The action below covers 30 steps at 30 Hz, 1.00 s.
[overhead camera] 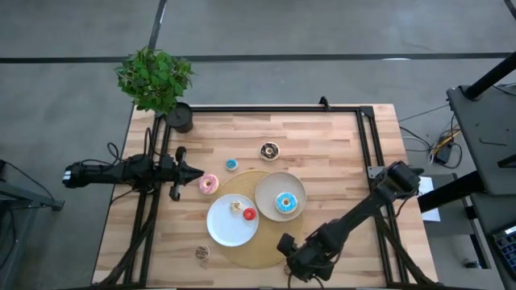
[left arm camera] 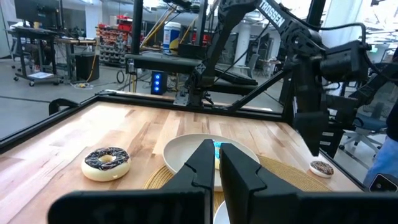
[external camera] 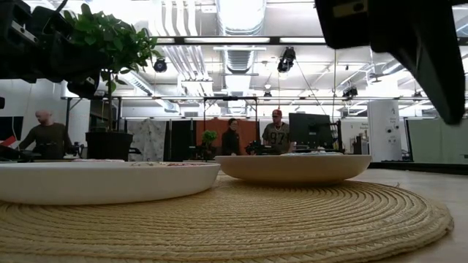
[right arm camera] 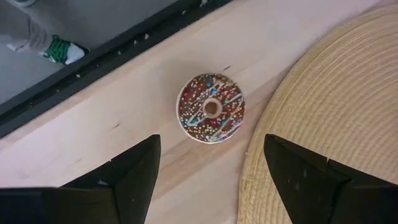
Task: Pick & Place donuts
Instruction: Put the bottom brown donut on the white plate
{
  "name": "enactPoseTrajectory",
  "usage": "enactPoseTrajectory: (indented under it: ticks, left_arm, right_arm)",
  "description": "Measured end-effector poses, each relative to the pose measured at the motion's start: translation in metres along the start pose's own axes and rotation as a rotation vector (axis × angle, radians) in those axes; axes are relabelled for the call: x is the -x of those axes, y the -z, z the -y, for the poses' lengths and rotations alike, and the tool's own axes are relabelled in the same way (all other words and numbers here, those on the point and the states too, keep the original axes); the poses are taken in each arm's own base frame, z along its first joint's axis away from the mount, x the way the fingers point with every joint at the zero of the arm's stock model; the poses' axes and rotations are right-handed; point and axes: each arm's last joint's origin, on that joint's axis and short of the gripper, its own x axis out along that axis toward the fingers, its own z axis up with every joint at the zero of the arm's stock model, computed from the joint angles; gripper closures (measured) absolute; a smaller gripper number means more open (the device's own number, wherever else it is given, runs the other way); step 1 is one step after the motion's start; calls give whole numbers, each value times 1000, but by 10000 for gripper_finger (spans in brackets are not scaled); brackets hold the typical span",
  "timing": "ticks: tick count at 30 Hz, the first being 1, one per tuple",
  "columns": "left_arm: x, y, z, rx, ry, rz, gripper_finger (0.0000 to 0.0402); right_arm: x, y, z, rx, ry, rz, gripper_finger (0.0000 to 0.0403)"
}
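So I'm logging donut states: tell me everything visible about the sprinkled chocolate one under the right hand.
The sprinkled donut is a small ring: brown icing with coloured sprinkles over a cream base. It lies flat on the bare table, just off the mat, touching neither mat nor hand. The right hand hovers open above it.

We see the left end effector (overhead camera: 193, 171) raised over the desk (overhead camera: 339, 153), just beside the pink donut (overhead camera: 209, 184). The right end effector (overhead camera: 302, 262) sits at the woven mat's (overhead camera: 256, 254) near edge. The white plate (overhead camera: 226, 225) holds red (overhead camera: 249, 214) and cream (overhead camera: 236, 206) minis; the beige plate (overhead camera: 270, 189) holds the blue-sprinkled donut (overhead camera: 285, 203). A chocolate donut (overhead camera: 269, 150) and a mini blue donut (overhead camera: 231, 164) lie apart.
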Motion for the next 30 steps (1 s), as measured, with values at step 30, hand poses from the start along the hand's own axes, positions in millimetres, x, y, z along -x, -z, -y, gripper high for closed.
enactPoseTrajectory:
  ticks: [30]
  left_arm:
    - [0,0,0,0,0,0,402]
  right_arm:
    - [-15,-19,-1,-5,-16,-13,126]
